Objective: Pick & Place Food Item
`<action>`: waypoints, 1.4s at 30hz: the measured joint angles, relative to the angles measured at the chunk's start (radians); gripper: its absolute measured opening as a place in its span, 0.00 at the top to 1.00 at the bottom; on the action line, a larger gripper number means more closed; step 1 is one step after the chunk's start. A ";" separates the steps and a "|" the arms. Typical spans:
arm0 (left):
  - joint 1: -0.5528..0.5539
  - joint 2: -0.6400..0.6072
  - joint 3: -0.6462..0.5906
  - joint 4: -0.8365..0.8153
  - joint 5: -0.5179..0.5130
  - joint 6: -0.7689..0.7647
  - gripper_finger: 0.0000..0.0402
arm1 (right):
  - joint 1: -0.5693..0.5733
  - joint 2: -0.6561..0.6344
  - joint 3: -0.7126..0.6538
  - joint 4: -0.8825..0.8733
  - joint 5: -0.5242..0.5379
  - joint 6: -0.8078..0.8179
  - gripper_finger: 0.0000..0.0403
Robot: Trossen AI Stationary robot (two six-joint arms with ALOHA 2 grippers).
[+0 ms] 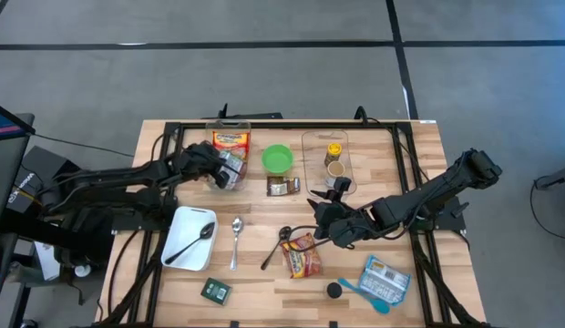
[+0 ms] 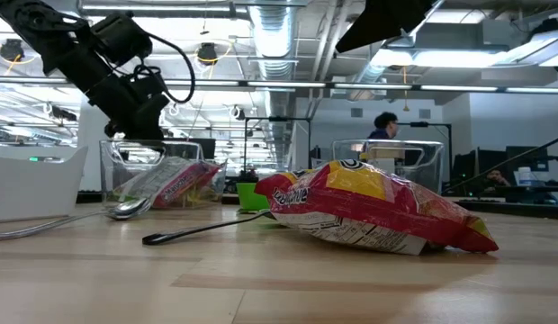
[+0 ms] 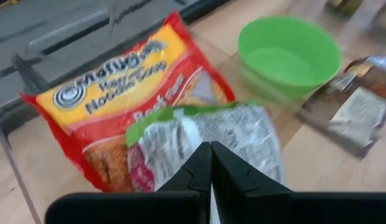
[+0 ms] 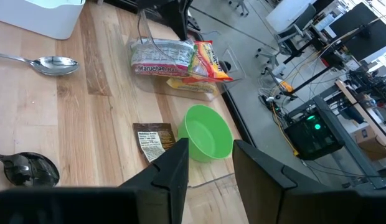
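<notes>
A clear bin (image 1: 230, 137) at the table's far left holds a red-and-yellow noodle packet (image 3: 112, 106). A silver-and-green packet (image 3: 205, 134) lies on that packet. My left gripper (image 3: 210, 148) is shut and hangs just above the silver packet; the low view shows a small gap under the left gripper (image 2: 138, 133). Another red-and-yellow packet (image 1: 303, 257) lies flat on the table near the middle. My right gripper (image 1: 324, 219) hovers open just beyond this packet's far end, pointing toward the green bowl (image 4: 207, 132), with nothing between its fingers.
A white tray (image 1: 178, 228) holding a black spoon sits near left. A silver spoon (image 1: 236, 239) and a black spoon (image 1: 275, 246) lie mid-table. A brown sachet (image 1: 282, 187), a second clear bin (image 1: 307, 150) with jars, a blue packet (image 1: 385, 278) and a small green packet (image 1: 215, 291) are around.
</notes>
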 joint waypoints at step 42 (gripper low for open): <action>-0.293 -0.154 0.000 0.590 0.512 -0.004 1.00 | 0.000 0.000 0.000 0.000 0.000 0.000 0.71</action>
